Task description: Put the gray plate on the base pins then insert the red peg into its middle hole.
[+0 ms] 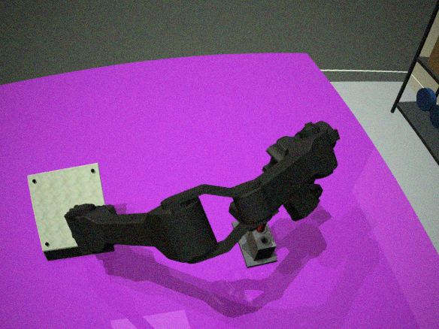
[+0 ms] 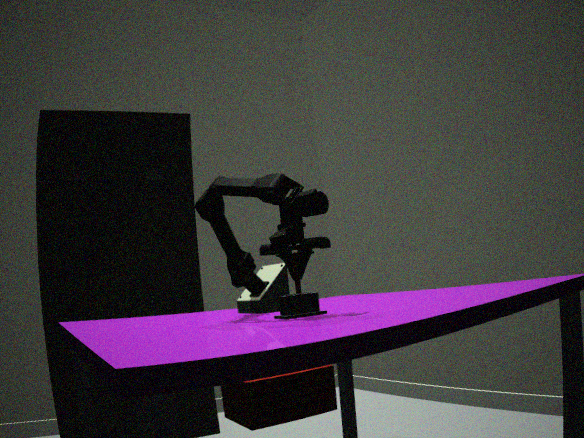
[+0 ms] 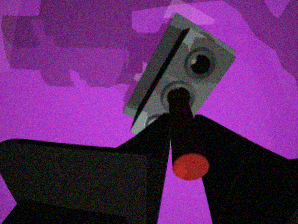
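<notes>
The gray plate [image 1: 269,244] [image 3: 200,87] lies on the base [image 1: 251,262] [image 2: 300,316] [image 3: 181,21], and looks flat. One outer hole is open to view; the far one is partly hidden behind a finger in the wrist view. My gripper [image 2: 298,287] [image 3: 181,121] is shut on the red peg [image 1: 260,228] [image 3: 190,166] and holds it roughly upright above the plate. The peg's lower end is at the plate's middle hole; how deep it goes cannot be told. In the top view the arm hides the fingertips and most of the peg.
A pale block [image 1: 64,206] [image 2: 272,274] with small corner holes stands by the arm's lower end on the magenta table [image 1: 188,113] [image 2: 165,340]. A shelf rack [image 1: 417,124] stands beyond the table's right edge. A dark cabinet [image 2: 115,225] stands behind the table.
</notes>
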Robot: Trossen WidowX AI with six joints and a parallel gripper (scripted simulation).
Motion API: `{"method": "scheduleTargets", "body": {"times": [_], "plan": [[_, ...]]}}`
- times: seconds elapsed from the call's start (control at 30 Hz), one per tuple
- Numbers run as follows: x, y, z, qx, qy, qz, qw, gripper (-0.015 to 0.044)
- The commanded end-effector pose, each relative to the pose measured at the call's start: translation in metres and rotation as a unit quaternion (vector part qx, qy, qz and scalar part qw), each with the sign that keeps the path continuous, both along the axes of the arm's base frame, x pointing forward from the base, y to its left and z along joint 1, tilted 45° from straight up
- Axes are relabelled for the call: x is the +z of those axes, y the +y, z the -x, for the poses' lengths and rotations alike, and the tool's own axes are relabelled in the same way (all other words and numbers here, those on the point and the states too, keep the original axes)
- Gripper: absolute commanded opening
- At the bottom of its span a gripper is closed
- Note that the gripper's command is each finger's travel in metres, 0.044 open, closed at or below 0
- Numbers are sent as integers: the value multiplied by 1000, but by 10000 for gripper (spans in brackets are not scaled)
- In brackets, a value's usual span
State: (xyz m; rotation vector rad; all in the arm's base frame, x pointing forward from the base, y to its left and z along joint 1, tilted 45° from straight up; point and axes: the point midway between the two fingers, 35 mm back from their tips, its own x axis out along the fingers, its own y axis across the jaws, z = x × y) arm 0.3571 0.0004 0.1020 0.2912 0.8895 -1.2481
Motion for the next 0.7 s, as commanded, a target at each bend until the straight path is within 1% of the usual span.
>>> {"method": "scheduleTargets", "body": {"times": [0.0, 0.13, 0.17, 0.67], "plan": [[0, 0, 0, 0, 0, 0, 1000, 26], [0, 0, 0, 0, 0, 0, 1000, 131], [0, 0, 0, 0, 0, 0, 1000, 150], [3, 3, 0, 3, -2, 1, 1000, 150]]}}
